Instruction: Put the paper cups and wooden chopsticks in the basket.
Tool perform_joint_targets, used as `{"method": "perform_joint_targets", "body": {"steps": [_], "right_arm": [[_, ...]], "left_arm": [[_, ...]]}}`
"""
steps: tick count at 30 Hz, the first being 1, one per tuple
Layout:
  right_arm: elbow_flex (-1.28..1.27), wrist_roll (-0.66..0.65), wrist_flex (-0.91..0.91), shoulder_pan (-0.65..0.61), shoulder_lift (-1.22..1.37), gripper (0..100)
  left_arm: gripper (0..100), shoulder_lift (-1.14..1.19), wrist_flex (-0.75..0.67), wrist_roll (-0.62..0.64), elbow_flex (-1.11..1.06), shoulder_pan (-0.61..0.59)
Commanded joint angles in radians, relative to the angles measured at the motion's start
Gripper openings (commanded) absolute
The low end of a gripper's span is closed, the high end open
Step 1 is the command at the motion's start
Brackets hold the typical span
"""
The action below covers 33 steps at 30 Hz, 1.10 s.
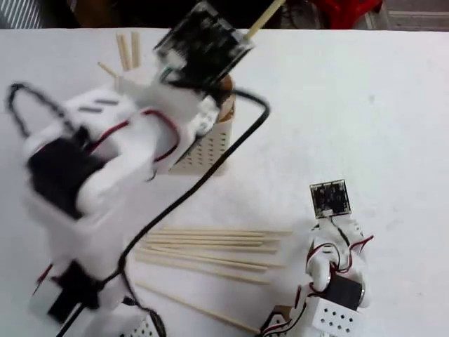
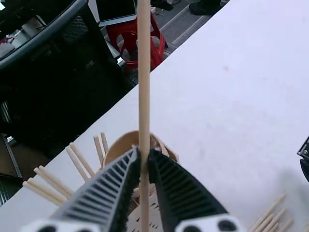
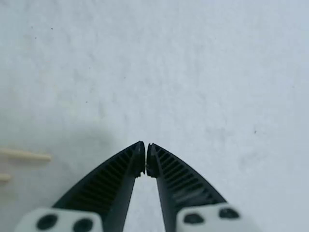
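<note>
My left gripper (image 2: 144, 155) is shut on a wooden chopstick (image 2: 143, 72), which stands up between its fingers right over the white basket (image 1: 207, 149). The same chopstick (image 1: 264, 17) pokes out past the left arm's camera board in the high view. A brown paper cup (image 2: 123, 145) sits in the basket, and several chopsticks (image 1: 128, 49) lean out of it. More wooden chopsticks (image 1: 210, 249) lie loose on the table in front of the basket. My right gripper (image 3: 146, 157) is shut with nothing in it, low over the bare table to the right of the loose sticks.
The left arm (image 1: 105, 175) and its black cable (image 1: 203, 179) hang over the table's left half. The right arm (image 1: 335, 260) sits near the front edge. A red stool (image 2: 140, 34) and dark furniture stand beyond the table's far edge.
</note>
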<state>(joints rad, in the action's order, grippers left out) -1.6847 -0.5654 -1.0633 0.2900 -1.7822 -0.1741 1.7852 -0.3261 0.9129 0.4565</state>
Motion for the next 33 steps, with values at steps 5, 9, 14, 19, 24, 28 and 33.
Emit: {"method": "perform_joint_targets", "body": {"steps": [5,9,14,19,24,28,33], "right_arm": [[-0.006,-0.003,-0.002,0.007,-0.008,2.5],[-0.006,-0.003,-0.002,0.007,-0.008,2.5],[-0.006,-0.003,-0.002,0.007,-0.008,2.5],[-0.006,-0.003,-0.002,0.007,-0.008,2.5],[-0.006,-0.003,-0.002,0.007,-0.008,2.5],[-0.006,-0.003,-0.002,0.007,-0.008,2.5],[-0.006,-0.003,-0.002,0.007,-0.008,2.5]], "left_arm": [[2,-0.407,-0.164,0.003,-0.459,-0.013],[2,-0.636,-0.468,0.015,-0.827,-0.101],[2,-0.750,-0.951,0.180,-1.183,-0.291],[2,-0.665,-1.221,0.316,-1.313,-0.401],[2,-0.521,-1.303,0.405,-1.341,-0.460],[2,-0.432,-1.344,0.416,-1.341,-0.483],[2,-0.366,-1.292,0.413,-1.344,-0.489]]}}
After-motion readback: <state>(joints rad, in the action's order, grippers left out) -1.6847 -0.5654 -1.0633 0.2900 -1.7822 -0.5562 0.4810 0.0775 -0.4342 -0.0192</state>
